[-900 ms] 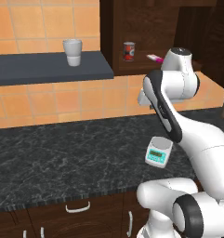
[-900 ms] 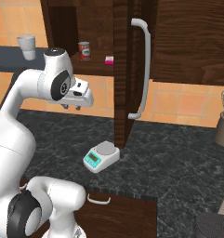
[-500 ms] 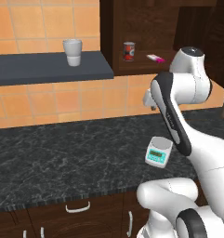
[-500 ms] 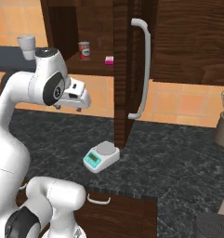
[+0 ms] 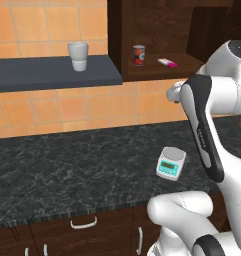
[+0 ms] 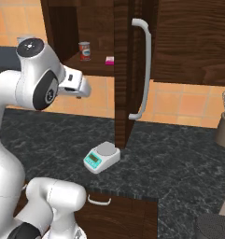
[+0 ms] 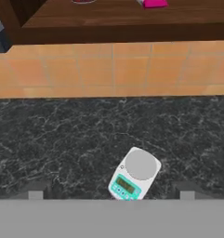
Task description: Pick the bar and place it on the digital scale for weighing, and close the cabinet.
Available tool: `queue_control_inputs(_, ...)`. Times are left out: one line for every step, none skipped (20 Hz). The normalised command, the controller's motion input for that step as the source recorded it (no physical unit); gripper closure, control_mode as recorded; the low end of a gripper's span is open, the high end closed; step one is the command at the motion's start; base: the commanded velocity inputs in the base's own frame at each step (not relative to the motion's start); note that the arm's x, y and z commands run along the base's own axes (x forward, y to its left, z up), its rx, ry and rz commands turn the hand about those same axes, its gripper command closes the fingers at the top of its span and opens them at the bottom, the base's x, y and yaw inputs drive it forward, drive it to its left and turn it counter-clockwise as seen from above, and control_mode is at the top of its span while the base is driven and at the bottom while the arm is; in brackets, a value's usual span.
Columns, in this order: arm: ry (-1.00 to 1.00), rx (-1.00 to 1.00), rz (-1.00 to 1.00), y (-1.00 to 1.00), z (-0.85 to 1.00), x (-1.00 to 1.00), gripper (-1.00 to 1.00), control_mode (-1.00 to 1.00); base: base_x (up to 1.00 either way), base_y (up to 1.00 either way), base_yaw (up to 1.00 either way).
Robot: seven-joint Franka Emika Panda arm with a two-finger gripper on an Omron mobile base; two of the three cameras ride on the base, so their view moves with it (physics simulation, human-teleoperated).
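The pink and white bar (image 5: pixel 167 62) lies on the lower shelf of the open dark brown cabinet (image 5: pixel 157 30), right of a can; its end shows at the top of the hand view (image 7: pixel 153 3). The cabinet door (image 6: pixel 122 70) stands open, edge-on, with its silver handle (image 6: pixel 144 70) facing right. The teal-and-white digital scale (image 5: pixel 171 163) sits on the black counter near the front edge, its plate bare (image 7: pixel 140 165). My gripper (image 6: pixel 79 93) hangs open and empty in front of the tiled wall, below the cabinet shelf and above the scale.
A red-labelled can (image 5: pixel 138 55) stands on the cabinet shelf left of the bar. A white cup (image 5: pixel 78 56) is on the dark wall shelf (image 5: pixel 52 75). A utensil holder (image 6: pixel 224 121) stands at the counter's far right. Drawers with curved handles (image 5: pixel 84 223) run below.
The arm's upper links have swung right in the left base view and the hand has risen slightly toward the cabinet shelf. Bar, scale and door have not moved.
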Motion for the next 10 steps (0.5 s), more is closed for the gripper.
queue_control_inputs(-0.32, 0.0, 0.0, -0.17, 0.41, -0.01, -1.0, -1.0, 0.0, 0.0, 0.0)
queue_control_inputs(-0.31, 0.0, 0.0, -0.16, 0.35, 0.0, -1.0, -1.0, 0.0, 0.0, 0.0)
queue_control_inputs(-0.28, 0.0, 0.0, -0.18, 0.33, 0.0, -1.0, -1.0, 0.0, 0.0, 0.0)
queue_control_inputs(-0.26, 0.0, 0.0, -0.14, 0.31, 0.0, -1.0, -1.0, 0.0, 0.0, 0.0)
queue_control_inputs(-0.29, 0.0, 0.0, -0.07, 0.24, -0.1, -1.0, -1.0, 0.0, 0.0, 0.0)
queue_control_inputs(-0.31, 0.0, 0.0, -0.14, 0.36, 0.0, -1.0, -1.0, 0.0, 0.0, 0.0)
queue_control_inputs(-0.3, 0.0, 0.0, -0.2, 0.51, 0.0, -1.0, -1.0, 0.0, 0.0, 0.0)
queue_control_inputs(-0.29, 0.0, 0.0, -0.29, 0.63, 0.0, -1.0, -1.0, 0.0, 0.0, 0.0)
queue_control_inputs(-0.27, 0.0, 0.0, -0.32, 0.66, -0.04, -1.0, -1.0, 0.0, 0.0, 0.0)
queue_control_inputs(-0.22, 0.0, 0.0, -0.3, 0.64, -0.06, -1.0, -1.0, 0.0, 0.0, 0.0)
